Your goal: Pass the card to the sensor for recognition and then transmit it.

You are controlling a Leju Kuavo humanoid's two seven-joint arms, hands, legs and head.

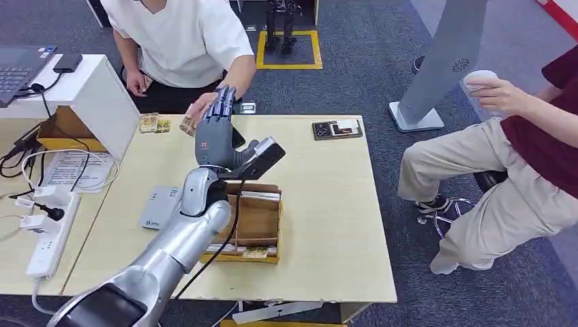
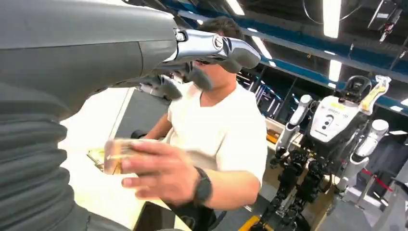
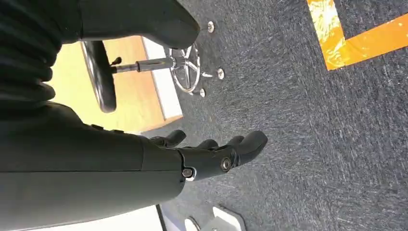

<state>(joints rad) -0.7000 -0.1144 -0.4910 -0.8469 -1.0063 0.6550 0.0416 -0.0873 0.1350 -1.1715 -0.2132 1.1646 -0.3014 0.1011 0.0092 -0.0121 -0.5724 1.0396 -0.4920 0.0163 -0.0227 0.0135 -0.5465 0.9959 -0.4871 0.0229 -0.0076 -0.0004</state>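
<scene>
While the left hand [image 1: 217, 129] stands raised with fingers apart and empty, the card [image 1: 188, 125] sits at its ten o'clock in the person's hand [image 1: 202, 107], so it should hold steady.

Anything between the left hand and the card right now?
Nothing visible. The card is held in a person's hand, just beyond the raised left hand, with no object between them.

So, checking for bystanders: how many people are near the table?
2: one in a white shirt across the table, one in a dark red top seated at its right. Others may be hidden.
</scene>
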